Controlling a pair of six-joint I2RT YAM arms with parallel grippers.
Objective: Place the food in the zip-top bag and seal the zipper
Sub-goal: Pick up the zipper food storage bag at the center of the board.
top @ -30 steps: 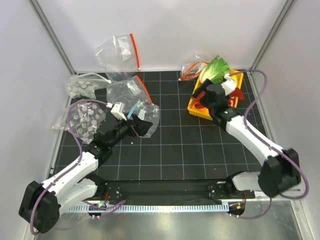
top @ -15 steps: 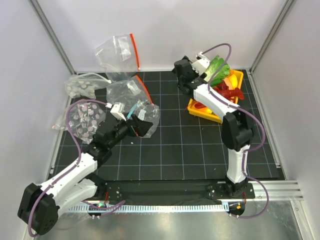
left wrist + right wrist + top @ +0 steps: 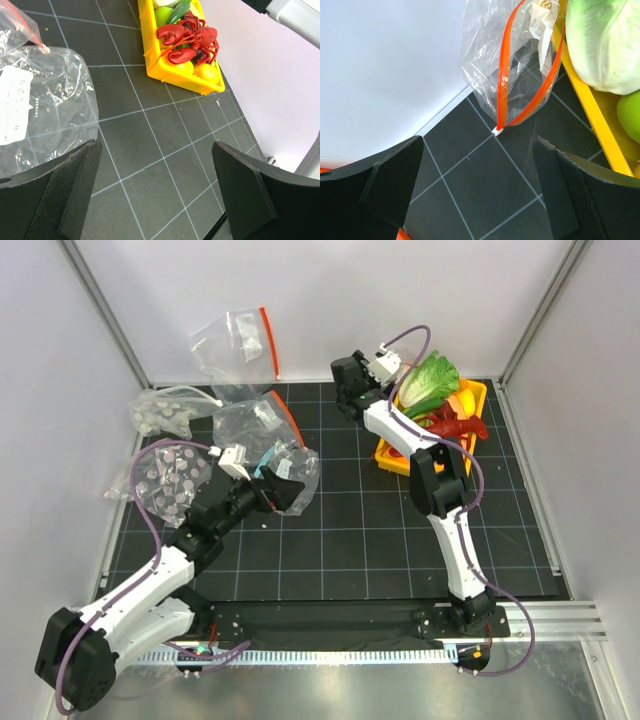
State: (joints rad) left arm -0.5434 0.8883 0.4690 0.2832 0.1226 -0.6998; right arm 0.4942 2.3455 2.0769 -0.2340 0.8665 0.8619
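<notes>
R gripper [image 3: 480,186] is hovering w/ jaws spread wide, gripping nothing, pointing at the crinkly clear zip-top bag [image 3: 485,57]. Its orange zipper [image 3: 503,75] is gaping apart, just beside the yellow plastic tray [image 3: 592,120] w/ ribbed lettuce [image 3: 605,45]. L gripper [image 3: 155,192] is likewise hanging wide open and empty, next to another clear bag [image 3: 60,110].

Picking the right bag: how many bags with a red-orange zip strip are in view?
3: a bag at the back wall, the zip-top bag by the left gripper, a bag beside the yellow tray. More may be hidden.
</notes>
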